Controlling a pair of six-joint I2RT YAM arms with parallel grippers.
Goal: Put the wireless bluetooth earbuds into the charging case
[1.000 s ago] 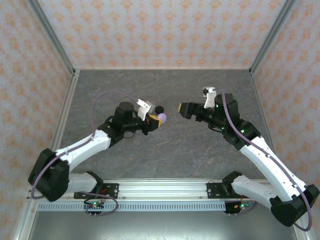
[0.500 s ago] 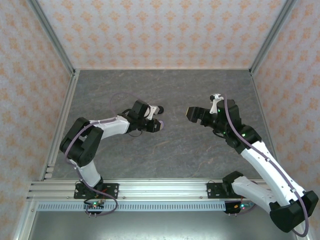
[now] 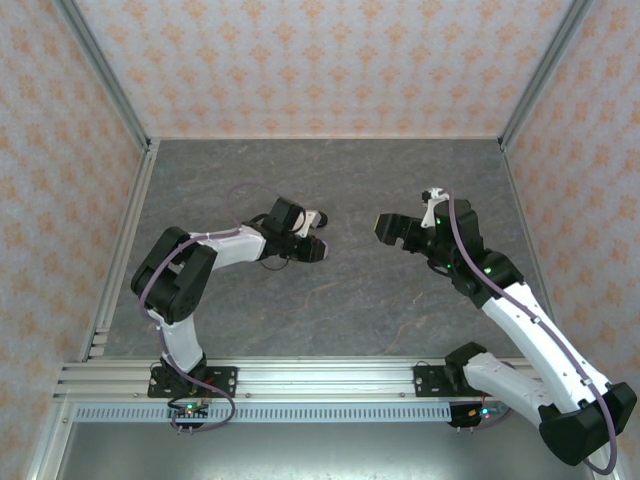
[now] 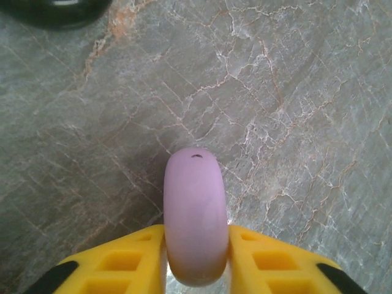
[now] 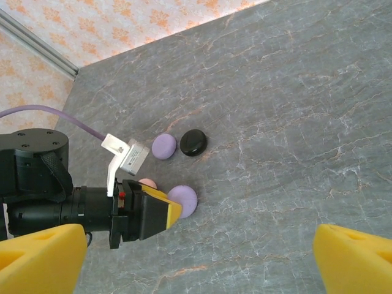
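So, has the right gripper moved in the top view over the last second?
Yes. The right gripper has drawn back slightly rightward and a little down the picture, widening its gap from the black disc, which has stayed put.

No legible text, brand, number or sign is being shown anywhere; one white tag [image 5: 127, 154] is being rendered too small for reading.
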